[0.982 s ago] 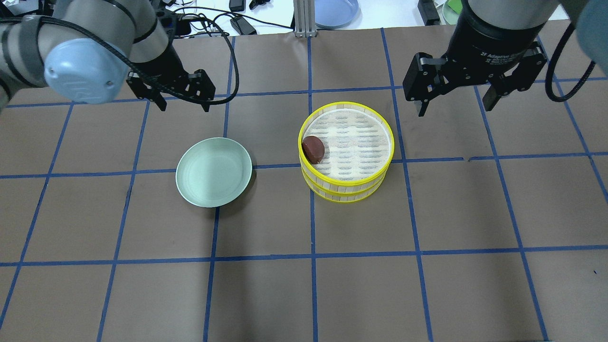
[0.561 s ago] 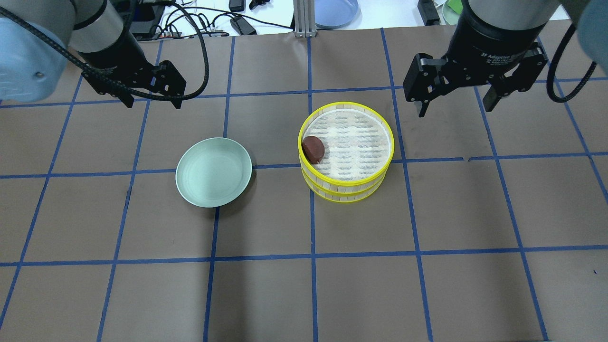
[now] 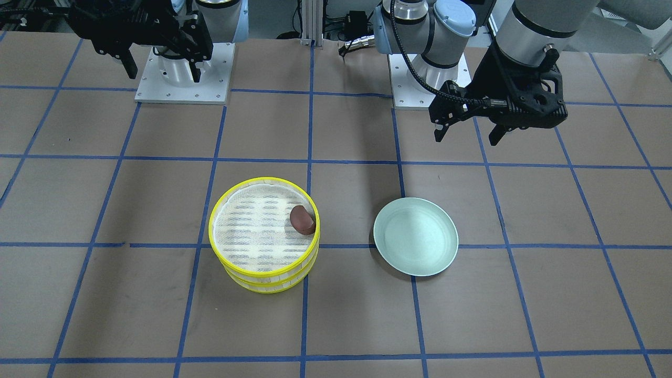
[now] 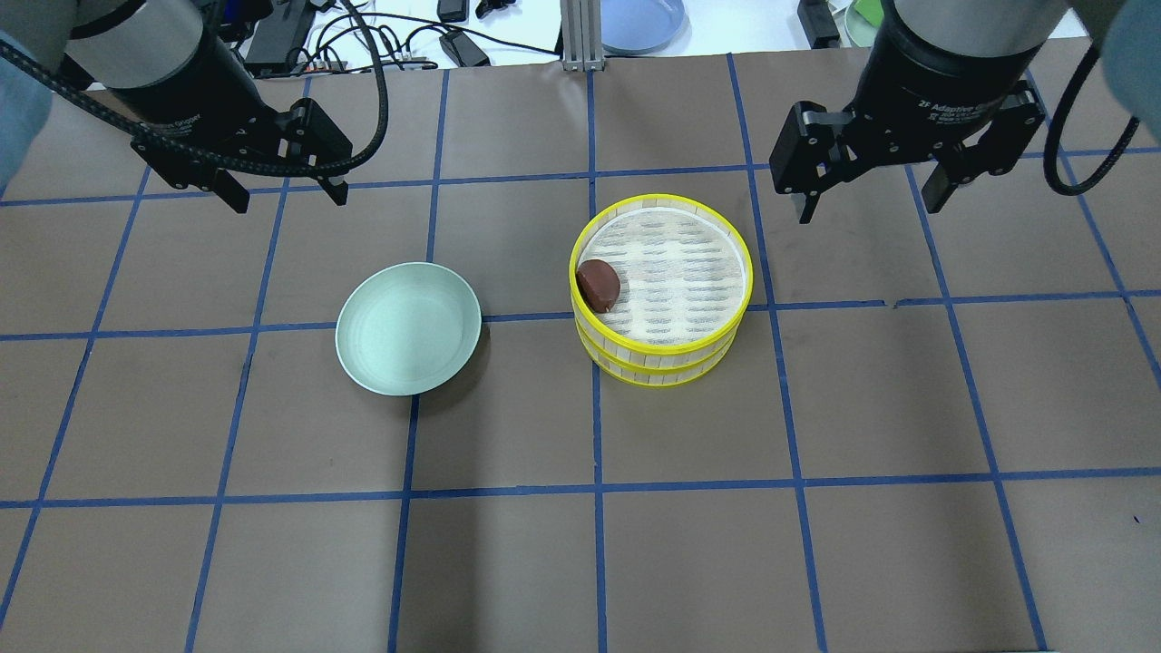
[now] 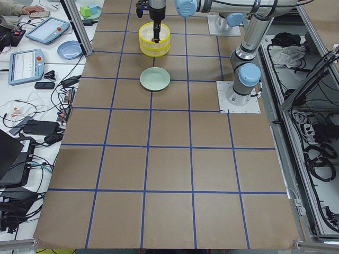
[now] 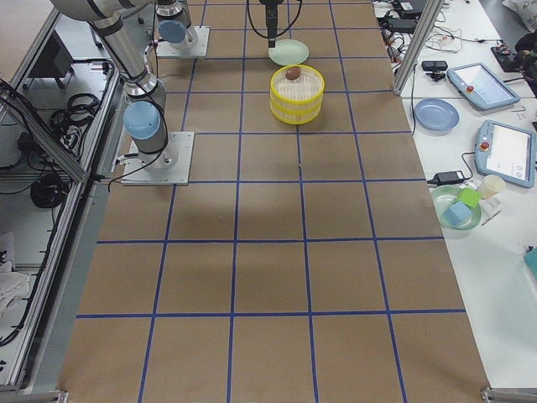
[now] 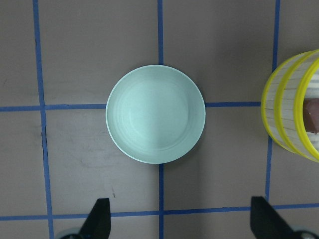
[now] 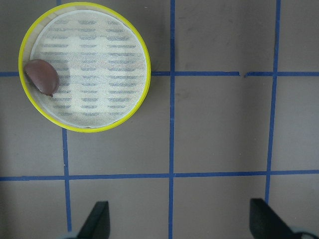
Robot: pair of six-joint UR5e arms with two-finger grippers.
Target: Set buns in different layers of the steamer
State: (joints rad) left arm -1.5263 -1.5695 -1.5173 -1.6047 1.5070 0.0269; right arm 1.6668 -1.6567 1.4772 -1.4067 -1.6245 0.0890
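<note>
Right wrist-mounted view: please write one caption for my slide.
Brown bun beside the rim of the top steamer tray; right pincer open.

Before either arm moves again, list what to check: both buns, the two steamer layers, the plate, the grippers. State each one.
1. Is the brown bun in the upper layer? Ok, it lies on the mesh at the rim.
2. Is the white bun in the lower layer? Cannot tell. No view shows it, and the upper layer covers the lower one.
3. Are the layers stacked evenly? Ok.
4. Is the plate free of buns? Ok, nothing lies on it.
5. Is the left gripper open and empty? Ok, it is apart from the plate.
6. Is the right gripper open and empty? Ok, it is apart from the steamer.
</note>
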